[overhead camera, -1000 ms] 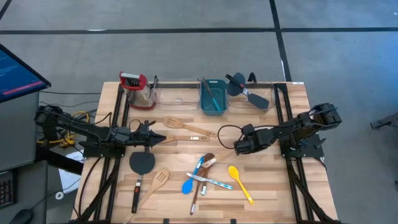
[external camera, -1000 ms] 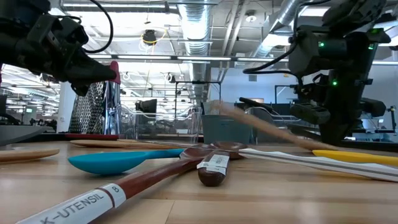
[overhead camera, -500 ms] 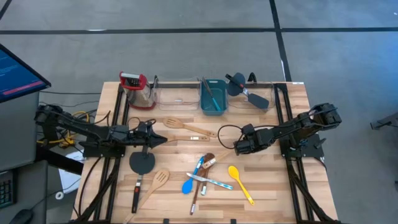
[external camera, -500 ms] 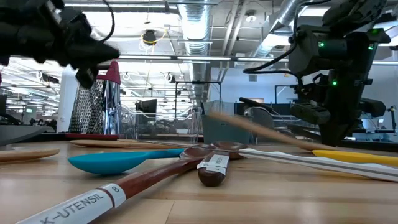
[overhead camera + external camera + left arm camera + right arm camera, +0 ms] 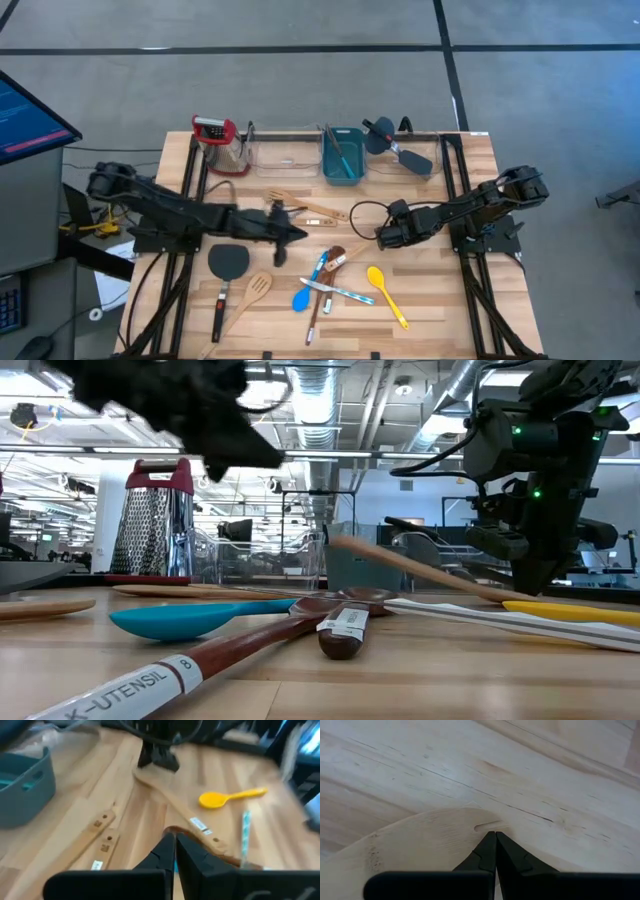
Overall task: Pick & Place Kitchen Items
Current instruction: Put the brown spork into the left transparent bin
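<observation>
The wooden surface [image 5: 430, 300] carries both arms and the scattered kitchen items. Along its far edge, beyond both claws, stands a row of containers: a clear plastic bin [image 5: 285, 155], which looks to hold nothing clear enough to name, then the teal tub [image 5: 342, 155] with a thin teal-handled utensil lying in it, then a second clear bin [image 5: 410, 150] with a black spatula [image 5: 385, 140] resting across it. A metal grater with a red top [image 5: 218, 142] stands at the row's left end.

The left claw [image 5: 300, 234] reaches out over the middle of the surface, its fingers pressed together with nothing between them. Just beyond it lie two pale wooden spatulas [image 5: 300, 205]. Behind it, toward its own arm's side, a black spatula with a red-banded handle [image 5: 227, 268] and a pale slotted spatula [image 5: 255, 292] lie flat.

The right claw [image 5: 384, 236] sits low at the surface, fingers together, their tips over the slotted blade of a pale wooden spatula [image 5: 420, 850]; whether they pinch it I cannot tell. Between the two claws and nearer the front edge lies a crossed pile: a blue spoon [image 5: 305, 292], a dark-brown wooden spoon [image 5: 322, 290], a pale-handled utensil [image 5: 340, 293], and beside them a yellow spoon [image 5: 385, 292]
</observation>
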{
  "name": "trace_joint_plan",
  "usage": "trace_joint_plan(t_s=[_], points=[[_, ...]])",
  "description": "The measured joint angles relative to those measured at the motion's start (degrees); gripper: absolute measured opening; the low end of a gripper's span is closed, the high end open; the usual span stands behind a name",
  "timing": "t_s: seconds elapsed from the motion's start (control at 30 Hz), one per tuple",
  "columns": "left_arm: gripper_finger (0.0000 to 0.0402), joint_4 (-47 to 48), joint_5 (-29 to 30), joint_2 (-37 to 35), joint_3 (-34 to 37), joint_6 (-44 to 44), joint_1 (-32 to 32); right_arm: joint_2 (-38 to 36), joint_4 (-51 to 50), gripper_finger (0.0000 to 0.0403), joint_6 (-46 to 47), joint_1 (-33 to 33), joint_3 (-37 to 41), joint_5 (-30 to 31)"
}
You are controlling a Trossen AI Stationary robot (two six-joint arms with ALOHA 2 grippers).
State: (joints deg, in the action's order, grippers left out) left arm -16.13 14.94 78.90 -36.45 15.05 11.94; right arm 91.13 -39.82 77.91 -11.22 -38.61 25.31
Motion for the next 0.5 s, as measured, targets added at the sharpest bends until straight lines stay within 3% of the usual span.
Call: trace_joint_plan(t_s=[0.27, 0.5], points=[[0.0001, 15.64, 0.63, 7.83, -17.8, -7.37, 0.26, 0.01, -0.07, 0.0, -0.49, 0.0, 0.0, 0.24], [0.0001, 24.45, 7.65, 15.41, -29.86, -11.63, 3.24, 0.04, -0.06, 0.0, -0.51, -0.01, 0.0, 0.48]])
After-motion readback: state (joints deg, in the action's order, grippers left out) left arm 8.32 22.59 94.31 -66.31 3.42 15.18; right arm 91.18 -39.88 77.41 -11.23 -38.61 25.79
